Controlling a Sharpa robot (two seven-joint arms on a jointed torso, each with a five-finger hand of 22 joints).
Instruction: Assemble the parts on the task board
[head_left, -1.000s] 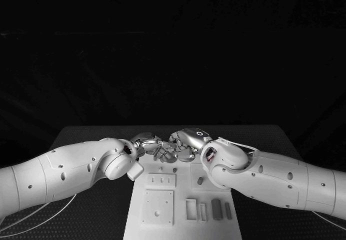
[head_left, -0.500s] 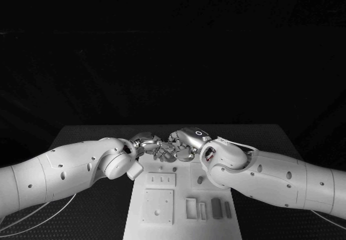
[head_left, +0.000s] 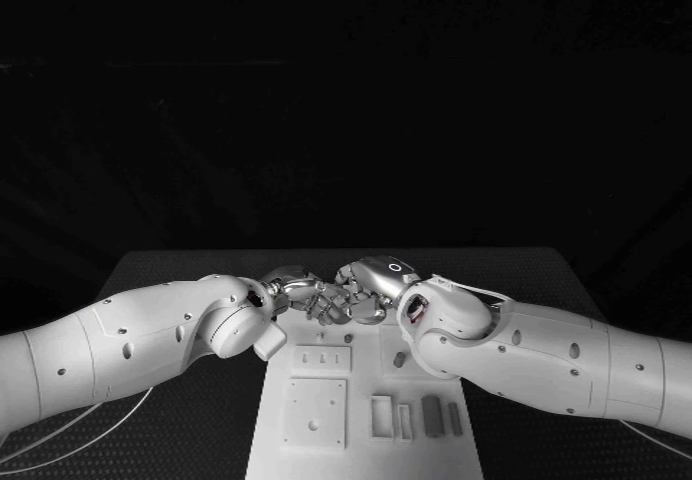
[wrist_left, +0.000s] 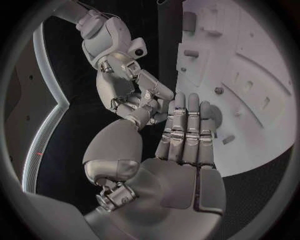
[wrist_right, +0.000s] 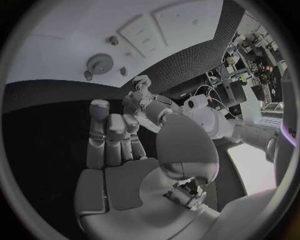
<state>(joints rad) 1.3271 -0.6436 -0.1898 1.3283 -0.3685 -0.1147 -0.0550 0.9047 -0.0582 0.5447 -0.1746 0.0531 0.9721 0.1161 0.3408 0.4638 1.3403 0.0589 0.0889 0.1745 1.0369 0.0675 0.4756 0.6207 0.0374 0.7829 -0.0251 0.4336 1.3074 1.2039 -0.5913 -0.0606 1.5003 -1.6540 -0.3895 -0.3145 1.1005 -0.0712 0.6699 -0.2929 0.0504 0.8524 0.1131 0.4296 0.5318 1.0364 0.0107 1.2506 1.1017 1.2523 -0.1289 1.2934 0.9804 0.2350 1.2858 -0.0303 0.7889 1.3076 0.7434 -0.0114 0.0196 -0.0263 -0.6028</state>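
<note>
Your two hands meet at the far end of the board (head_left: 361, 440), the left hand (head_left: 300, 290) and right hand (head_left: 372, 285) with fingertips close together or touching over its far edge. Whether a part is pinched between them you cannot tell: the fingers are bunched in the head view, and in the left wrist view the left hand's fingers (wrist_left: 187, 130) lie straight and side by side with nothing visible in them, while in the right wrist view the right hand's fingers (wrist_right: 109, 135) stand together and look bare. The loose parts you can see lie on the near half: a short dark peg (head_left: 400, 358) just beside the right arm, and a row of upright bars (head_left: 431, 415) near a slotted plate (head_left: 322, 360) and a square plate (head_left: 316, 413). In the right wrist view a small gear (wrist_right: 98, 62) sits on the board with smaller pieces near it. Expect these parts to be light, rigid and smooth, likely to slip or skate on the white surface; take them by their long flat sides with a fingertip pinch, not by the ends. Both forearms reach across the board's sides, so the right arm hangs over the peg and will crowd any reach towards the bars.
</note>
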